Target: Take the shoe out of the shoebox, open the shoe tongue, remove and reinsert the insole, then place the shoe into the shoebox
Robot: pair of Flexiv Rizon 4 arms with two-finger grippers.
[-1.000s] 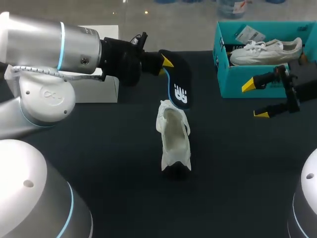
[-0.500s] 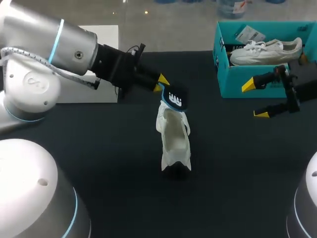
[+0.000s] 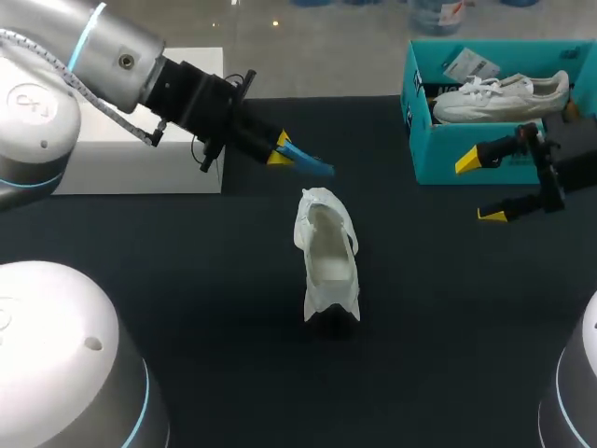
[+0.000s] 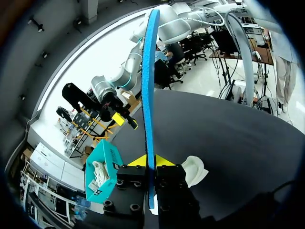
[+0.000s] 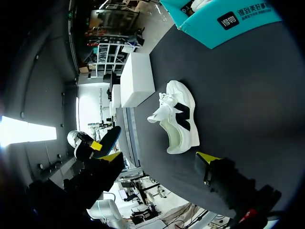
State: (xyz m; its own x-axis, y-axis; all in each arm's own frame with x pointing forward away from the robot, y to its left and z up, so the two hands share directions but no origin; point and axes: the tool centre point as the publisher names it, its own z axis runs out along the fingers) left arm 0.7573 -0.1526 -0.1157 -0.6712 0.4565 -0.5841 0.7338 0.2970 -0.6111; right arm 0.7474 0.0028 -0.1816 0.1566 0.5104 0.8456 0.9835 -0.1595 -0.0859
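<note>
two white shoes, blue-edged insole

Bright overhead light; the shoe casts a small soft shadow on the dark table.

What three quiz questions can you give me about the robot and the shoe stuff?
1. True or false: the left end effector is gripping the insole.
2. Pick one. The right end effector is: A open and empty, B shut on the box, C shut on the insole.
3. What does the shoe nearest the insole stand on?

Key: 1 true. 2 A. 3 the table.
</note>
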